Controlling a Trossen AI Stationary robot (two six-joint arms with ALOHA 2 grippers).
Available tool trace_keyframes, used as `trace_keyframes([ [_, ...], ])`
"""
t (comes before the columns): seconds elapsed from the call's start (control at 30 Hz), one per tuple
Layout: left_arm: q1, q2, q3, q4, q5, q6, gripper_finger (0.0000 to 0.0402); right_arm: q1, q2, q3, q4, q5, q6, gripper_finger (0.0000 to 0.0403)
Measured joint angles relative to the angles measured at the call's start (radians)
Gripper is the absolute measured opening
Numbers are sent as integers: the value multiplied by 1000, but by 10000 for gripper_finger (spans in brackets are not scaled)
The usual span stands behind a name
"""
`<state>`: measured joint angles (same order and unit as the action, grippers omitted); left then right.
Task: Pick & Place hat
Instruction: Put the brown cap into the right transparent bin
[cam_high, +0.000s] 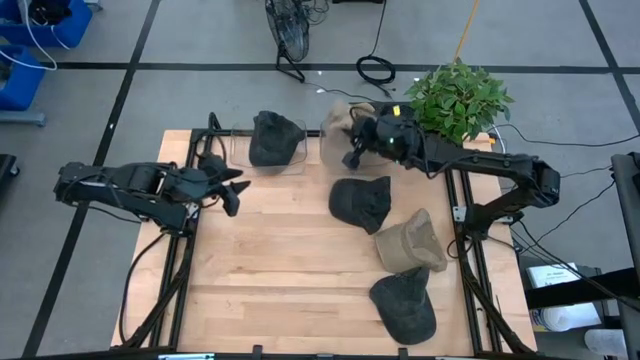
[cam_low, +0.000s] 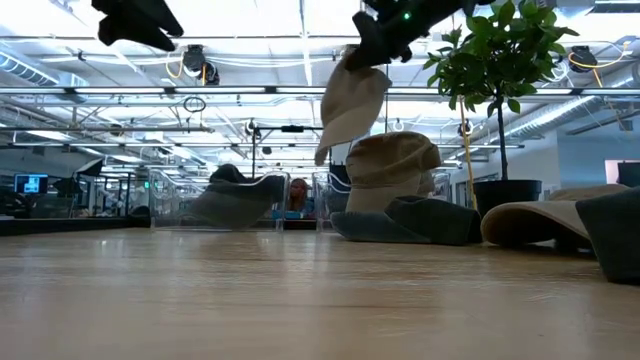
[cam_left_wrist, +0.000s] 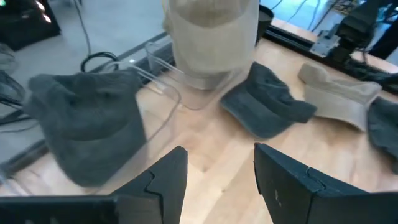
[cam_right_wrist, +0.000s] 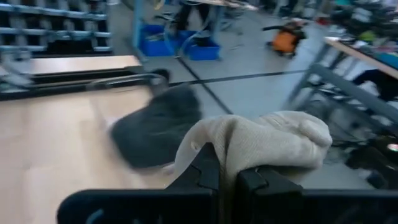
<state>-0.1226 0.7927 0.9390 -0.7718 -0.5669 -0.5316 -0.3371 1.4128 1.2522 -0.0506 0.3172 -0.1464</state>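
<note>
Two arms reach over the wooden table (cam_high: 260, 270). At the left edge, the left gripper (cam_high: 232, 190) hangs above bare wood with its fingers spread apart and nothing between them. Lots of free wood lies in front of it and toward the near edge. Next, near the far edge, a dark hat (cam_high: 272, 137) sits in a clear bin (cam_high: 300, 150). Just right of the bin, the right gripper (cam_high: 352, 155) is pinched tight on a tan hat (cam_high: 338, 118), held up in the air by the far edge. More hats lie on the right side: a dark cap (cam_high: 360, 202), a tan cap (cam_high: 408, 243), and a gray cap (cam_high: 405, 305) near the front edge. A plant (cam_high: 458, 98) stands past the far right corner.
</note>
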Motion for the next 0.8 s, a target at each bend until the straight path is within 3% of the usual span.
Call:
trace_keyframes([
  [0.27,19,-6,-1,-44,-30,29,186,-130,76,0,39,-3,31,1],
  [0.47,47,-6,-1,-64,-30,42,186,-130,183,0,28,-6,3,1],
  [0.63,57,-6,-1,-63,-30,42,186,-118,235,0,-29,4,94,0],
  [0.8,57,-6,-1,-63,-29,39,186,-79,216,0,-104,156,106,0],
])
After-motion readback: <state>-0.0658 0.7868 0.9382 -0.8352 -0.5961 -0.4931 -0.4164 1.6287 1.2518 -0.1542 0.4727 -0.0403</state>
